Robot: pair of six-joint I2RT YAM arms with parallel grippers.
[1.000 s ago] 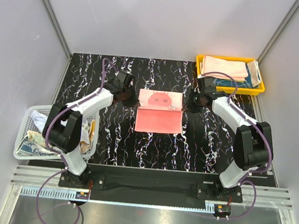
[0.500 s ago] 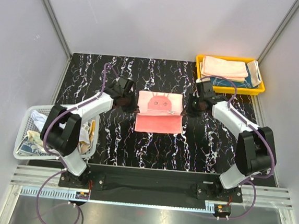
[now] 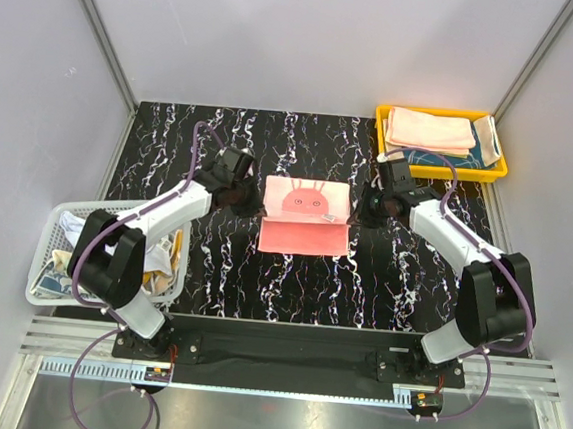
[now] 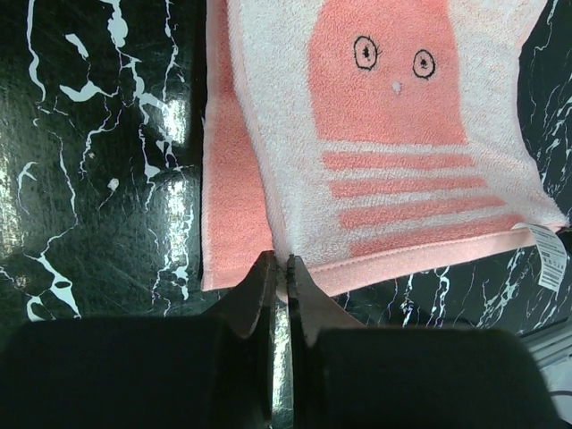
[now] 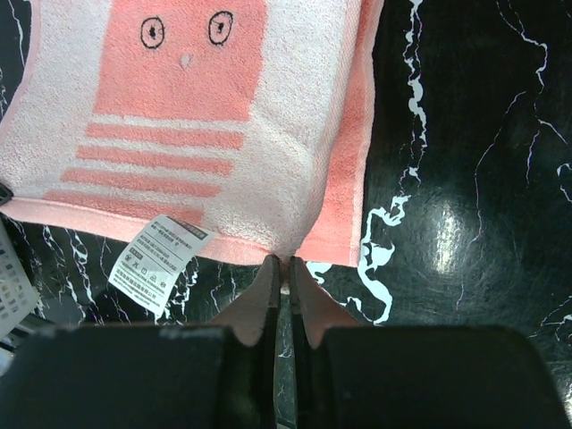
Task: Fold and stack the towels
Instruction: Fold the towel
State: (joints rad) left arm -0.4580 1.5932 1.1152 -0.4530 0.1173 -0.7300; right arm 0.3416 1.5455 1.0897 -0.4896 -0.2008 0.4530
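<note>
The left end effector (image 4: 279, 270) and right end effector (image 5: 287, 268) each clamp a corner of the pink towel (image 3: 303, 234) spread just ahead of them.

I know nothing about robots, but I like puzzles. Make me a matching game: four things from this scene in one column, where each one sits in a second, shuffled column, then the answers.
Things:
1. pink towel
2. yellow tray
3. white mesh basket
4. care label

Places:
A. far right corner of the table
B. hanging off the towel's hem
C. near left edge of the table
D. middle of the table

Pairs: 1-D, 2-A, 3-C, 4-B
</note>
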